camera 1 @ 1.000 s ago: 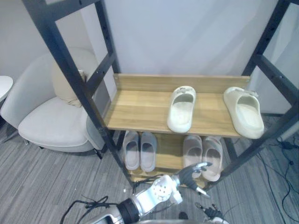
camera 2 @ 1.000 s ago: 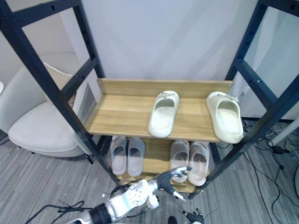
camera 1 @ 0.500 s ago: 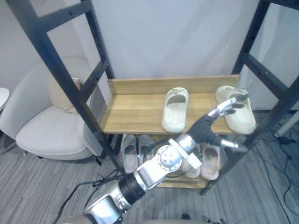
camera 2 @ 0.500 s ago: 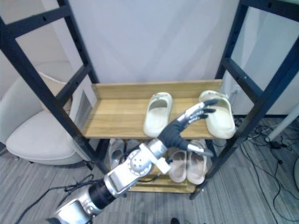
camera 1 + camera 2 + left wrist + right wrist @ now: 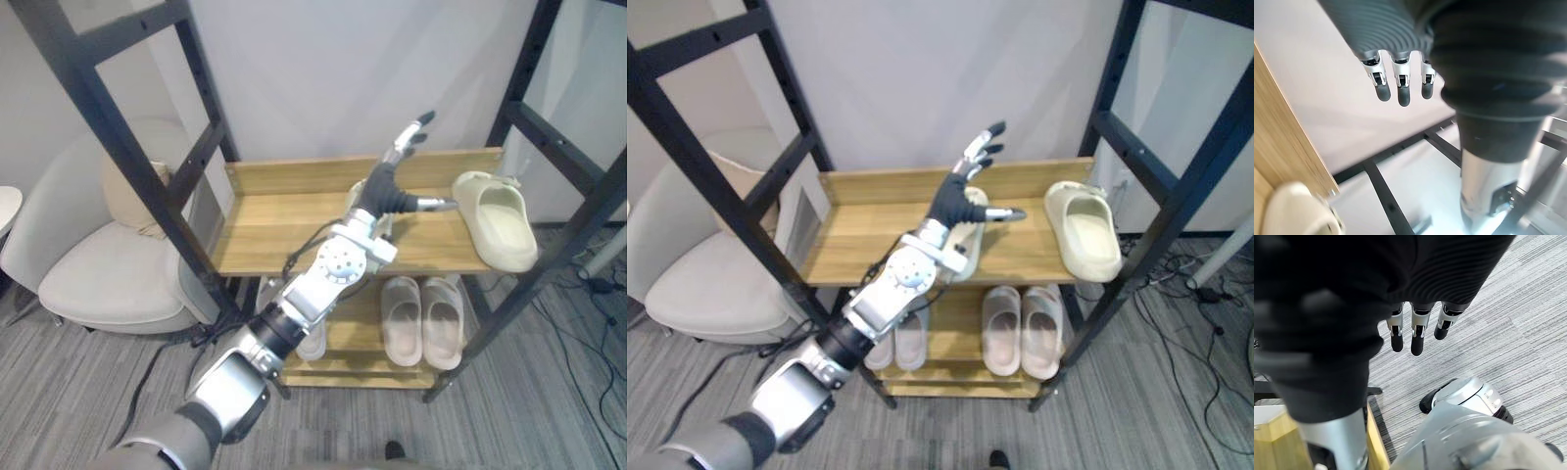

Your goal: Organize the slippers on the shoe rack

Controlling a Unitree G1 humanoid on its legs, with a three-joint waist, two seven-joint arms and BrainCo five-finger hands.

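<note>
Our left hand [image 5: 392,191] is raised over the top shelf [image 5: 279,230], fingers straight and spread, grasping nothing, in front of 1 cream slipper [image 5: 975,245]. The other cream slipper [image 5: 502,223] lies at that shelf's right end. A beige pair [image 5: 423,318] and a grey pair [image 5: 911,338] sit below. Our right hand [image 5: 1418,333] hangs relaxed over the floor [image 5: 1498,333].

Left hand [image 5: 390,192]: raised from low before the shoe rack [image 5: 155,191], past the right cream slipper [image 5: 502,223], to above the upper shelf [image 5: 274,223]; fingers [image 5: 409,137] straight, spread toward the back board [image 5: 294,174], now covering much of the middle cream slipper [image 5: 972,243]. Whole view shifted with the camera.
</note>
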